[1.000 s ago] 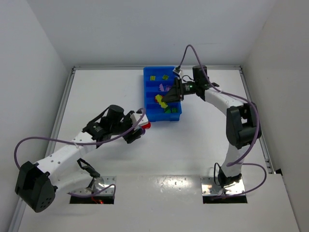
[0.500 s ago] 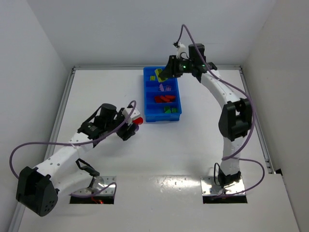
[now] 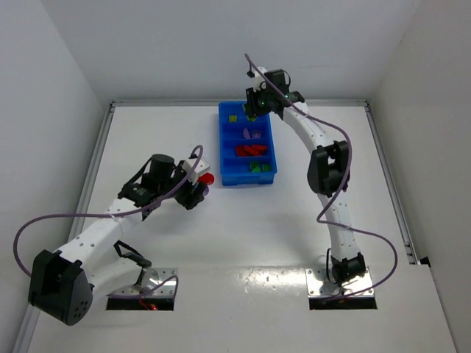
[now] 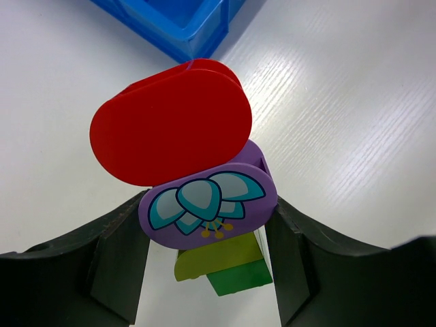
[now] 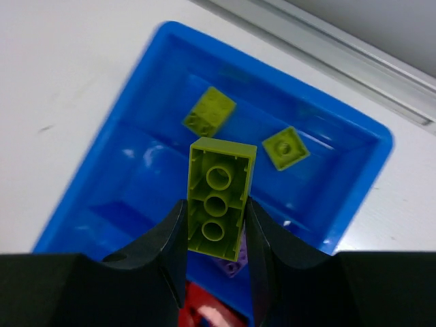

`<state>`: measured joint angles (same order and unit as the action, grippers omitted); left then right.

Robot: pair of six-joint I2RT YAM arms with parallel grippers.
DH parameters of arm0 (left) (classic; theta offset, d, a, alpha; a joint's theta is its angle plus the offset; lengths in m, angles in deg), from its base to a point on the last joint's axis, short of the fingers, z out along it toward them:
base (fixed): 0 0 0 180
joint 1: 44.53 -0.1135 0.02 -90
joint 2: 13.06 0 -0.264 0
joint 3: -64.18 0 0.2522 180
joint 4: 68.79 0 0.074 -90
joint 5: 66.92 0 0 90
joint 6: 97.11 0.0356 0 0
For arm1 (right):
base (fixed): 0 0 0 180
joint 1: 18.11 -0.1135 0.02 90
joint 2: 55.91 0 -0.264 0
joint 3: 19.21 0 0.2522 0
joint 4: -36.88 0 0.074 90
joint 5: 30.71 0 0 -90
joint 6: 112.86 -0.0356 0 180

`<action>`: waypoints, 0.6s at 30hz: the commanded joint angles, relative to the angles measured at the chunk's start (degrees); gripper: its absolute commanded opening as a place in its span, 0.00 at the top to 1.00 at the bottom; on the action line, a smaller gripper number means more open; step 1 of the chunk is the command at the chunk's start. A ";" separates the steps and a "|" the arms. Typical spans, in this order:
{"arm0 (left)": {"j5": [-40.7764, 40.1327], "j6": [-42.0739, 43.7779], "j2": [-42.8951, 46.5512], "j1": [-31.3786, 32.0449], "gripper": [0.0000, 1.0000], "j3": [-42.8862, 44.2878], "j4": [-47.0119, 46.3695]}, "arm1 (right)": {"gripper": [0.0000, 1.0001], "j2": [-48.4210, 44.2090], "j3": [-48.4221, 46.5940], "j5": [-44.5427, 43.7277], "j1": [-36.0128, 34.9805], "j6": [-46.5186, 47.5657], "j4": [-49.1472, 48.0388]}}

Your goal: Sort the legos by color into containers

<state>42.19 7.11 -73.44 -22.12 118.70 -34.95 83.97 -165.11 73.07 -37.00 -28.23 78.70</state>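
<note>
The blue tray [image 3: 224, 140] lies at the table's back middle, with yellow-green pieces far, then purple, red [image 3: 251, 150] and green [image 3: 257, 168] compartments. My right gripper [image 5: 216, 231] is shut on a yellow-green brick [image 5: 219, 197], held over the tray's far compartment [image 5: 340, 129], where two yellow-green pieces [image 5: 209, 111] lie. My left gripper [image 4: 204, 238] is shut on a multicoloured cluster: a purple piece with a flower print [image 4: 211, 204], a red oval piece [image 4: 170, 126] and yellow-green and green bricks [image 4: 231, 262]. It hangs above the table left of the tray's near end [image 3: 197, 184].
A raised metal rail [image 3: 110, 110] borders the white table at the back and sides. White walls stand close behind and beside it. The arm bases [image 3: 143, 290] sit at the near edge.
My right gripper carried the yellow-green brick from the middle of the tray to over its far compartment. My left gripper drew back left, away from the tray, with the cluster.
</note>
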 commanded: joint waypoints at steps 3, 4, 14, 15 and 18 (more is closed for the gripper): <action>0.75 -1.12 -0.26 -1.32 0.72 3.11 -2.23 | 1.00 2.06 -2.07 -11.58 0.09 2.47 -8.36; 0.75 -1.12 -0.26 -1.32 0.72 3.11 -2.23 | 1.00 2.07 -2.68 -12.11 0.09 2.47 -10.02; 0.22 -0.59 -0.88 -1.85 0.72 3.63 -2.23 | 0.97 7.52 -5.50 -15.10 0.09 3.52 -12.06; 0.22 -0.59 -0.88 -1.85 0.72 3.63 -2.23 | 0.94 8.04 -5.50 -15.10 0.09 3.52 -11.54; 0.22 -0.07 -1.50 -1.85 0.72 4.15 -2.23 | 0.70 7.52 -4.36 -15.10 0.09 3.52 -11.53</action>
<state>42.15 7.07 -74.71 -23.25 119.96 -35.01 91.53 -167.69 59.34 -36.96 -25.41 69.76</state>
